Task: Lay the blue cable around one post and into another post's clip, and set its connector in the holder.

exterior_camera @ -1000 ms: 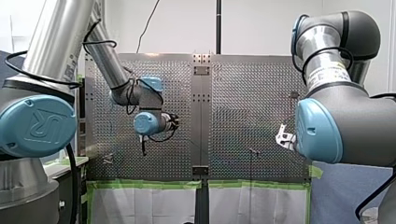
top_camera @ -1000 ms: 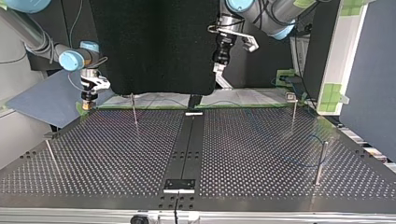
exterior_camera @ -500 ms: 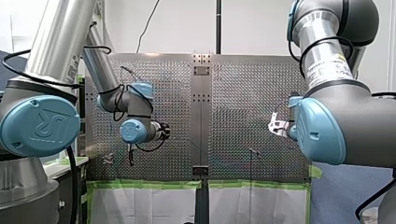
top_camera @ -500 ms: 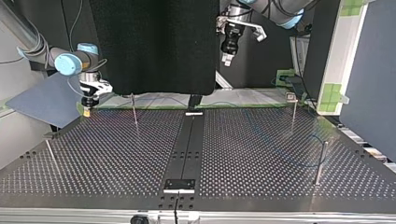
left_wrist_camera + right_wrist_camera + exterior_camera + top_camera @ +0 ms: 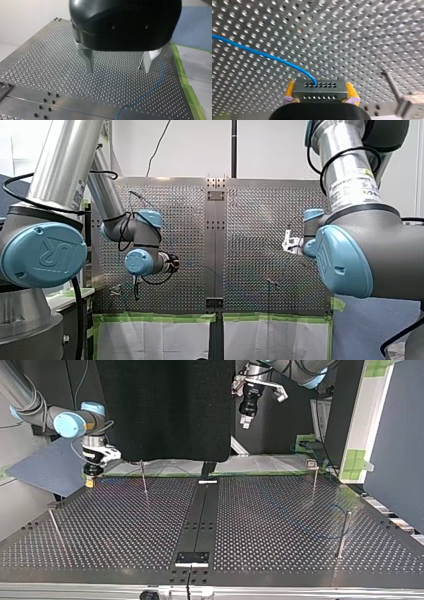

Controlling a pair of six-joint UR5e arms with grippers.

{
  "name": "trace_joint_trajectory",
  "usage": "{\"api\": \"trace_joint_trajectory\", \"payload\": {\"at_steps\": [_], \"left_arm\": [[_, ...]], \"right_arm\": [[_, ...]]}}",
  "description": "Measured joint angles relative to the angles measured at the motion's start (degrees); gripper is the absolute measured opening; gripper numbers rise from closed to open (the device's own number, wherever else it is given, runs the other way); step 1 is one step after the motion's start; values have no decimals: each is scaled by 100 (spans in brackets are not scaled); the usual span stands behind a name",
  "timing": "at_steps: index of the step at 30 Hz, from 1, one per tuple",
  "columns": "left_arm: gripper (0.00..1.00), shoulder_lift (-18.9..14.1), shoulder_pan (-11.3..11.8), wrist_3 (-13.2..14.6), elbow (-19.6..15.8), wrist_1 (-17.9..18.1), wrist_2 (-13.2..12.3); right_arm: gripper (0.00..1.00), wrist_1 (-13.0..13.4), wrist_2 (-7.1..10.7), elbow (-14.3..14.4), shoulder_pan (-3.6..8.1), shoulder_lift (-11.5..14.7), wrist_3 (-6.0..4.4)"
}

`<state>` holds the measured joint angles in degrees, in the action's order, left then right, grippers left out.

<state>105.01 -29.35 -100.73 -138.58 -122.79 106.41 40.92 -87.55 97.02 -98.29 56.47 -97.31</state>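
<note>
My right gripper (image 5: pixel 321 92) clamps the connector (image 5: pixel 319 86), blue cable (image 5: pixel 262 53) trailing slack across the table (image 5: pixel 37 62), my left gripper (image 5: pixel 118 70) spread empty above it: drag too fast and that loop, faint from across, may snag a post (image 5: pixel 342 532).

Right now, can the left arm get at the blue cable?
Likely yes: my left end effector is open, and the blue cable lies uncovered beneath it, with nothing between them.
</note>
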Motion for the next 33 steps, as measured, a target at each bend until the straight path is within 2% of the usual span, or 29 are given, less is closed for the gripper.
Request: {"api": "trace_joint_trajectory", "payload": {"at_steps": [9,12,16,22,28,33], "left_arm": [[100,1,80,56,-1,-12,-53],[100,0,106,67,-1,-16,-60],[100,-1,136,79,-1,-17,-93],[100,2,179,123,0,-58,-107],[100,1,200,158,0,-100,-108],[100,-1,230,226,2,-184,-113]], "right_arm": [[0,-72,-203,110,-24,401,396],[0,-59,-330,219,-33,549,465],[0,72,-503,395,-18,737,406],[0,281,-620,593,-13,868,355],[0,413,-614,619,-48,875,341],[0,416,-450,620,-30,878,347]]}}
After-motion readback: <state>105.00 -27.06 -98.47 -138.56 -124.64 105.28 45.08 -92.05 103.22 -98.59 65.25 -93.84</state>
